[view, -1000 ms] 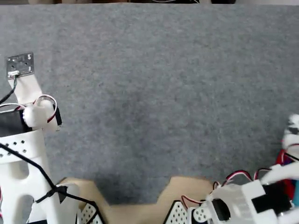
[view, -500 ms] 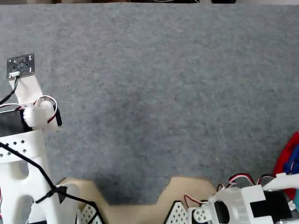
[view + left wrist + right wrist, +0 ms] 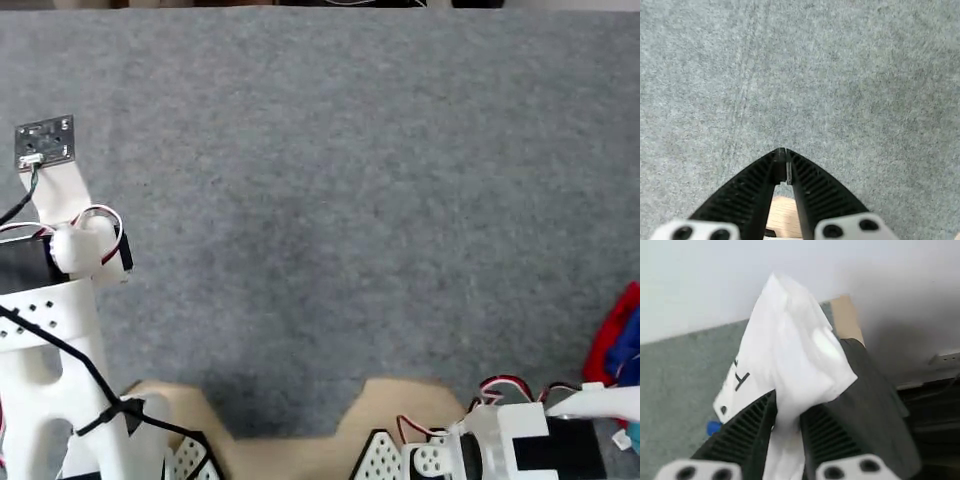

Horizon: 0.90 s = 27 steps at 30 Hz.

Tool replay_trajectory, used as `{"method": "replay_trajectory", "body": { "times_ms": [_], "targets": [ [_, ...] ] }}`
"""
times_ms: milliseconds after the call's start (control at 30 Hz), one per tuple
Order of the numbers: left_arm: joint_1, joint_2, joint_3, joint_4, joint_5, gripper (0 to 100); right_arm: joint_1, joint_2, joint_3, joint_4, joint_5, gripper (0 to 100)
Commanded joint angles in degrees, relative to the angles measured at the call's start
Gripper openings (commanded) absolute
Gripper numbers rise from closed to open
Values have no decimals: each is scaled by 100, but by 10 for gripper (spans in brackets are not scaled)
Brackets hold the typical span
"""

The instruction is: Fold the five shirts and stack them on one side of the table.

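Grey felt mat (image 3: 350,200) covers the table, with a tan board edge (image 3: 290,432) at its near border between the two arm bases. Over the mat's left part, the left gripper (image 3: 782,155) hangs with its black ribbed fingers (image 3: 747,192) pressed together at the tips, nothing between them. At the mat's right edge, the right gripper (image 3: 788,410) pinches a crumpled white shirt (image 3: 790,350) with small dark markings. The cloth rises in a bunch above the fingers, lifted off the mat, with a pale wall behind it. Red and blue bunched fabric (image 3: 622,340) lies at the mat's right edge, just beside the white right arm (image 3: 530,450).
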Motion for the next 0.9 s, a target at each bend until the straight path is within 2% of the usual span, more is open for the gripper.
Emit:
{"method": "replay_trajectory", "body": {
  "times_ms": [0,133,333,400,500,567,633,767,800,867],
  "targets": [
    [9,-110,-53,-53,-53,20,136,-356,189,9,484,38],
    [9,-110,-53,-79,-62,22,268,-409,435,167,949,192],
    [9,-110,-316,-70,-62,23,347,-655,462,642,985,427],
    [0,-110,-422,-70,-62,23,303,-822,444,818,958,455],
    [-53,-101,-607,-79,-62,23,-13,-1165,435,1116,941,430],
    [-53,-84,-686,-97,-53,23,-576,-1420,462,1310,941,376],
    [-35,-48,-633,-299,-53,22,-1473,-1578,470,1512,958,283],
    [-44,-48,-255,-1011,-26,21,-3881,-1578,549,1512,941,36],
    [-44,-48,-149,-1240,-26,21,-4532,-1508,673,1345,941,0],
    [-44,-40,132,-1793,-26,21,-5754,-1288,998,853,941,35]
  ]
}}
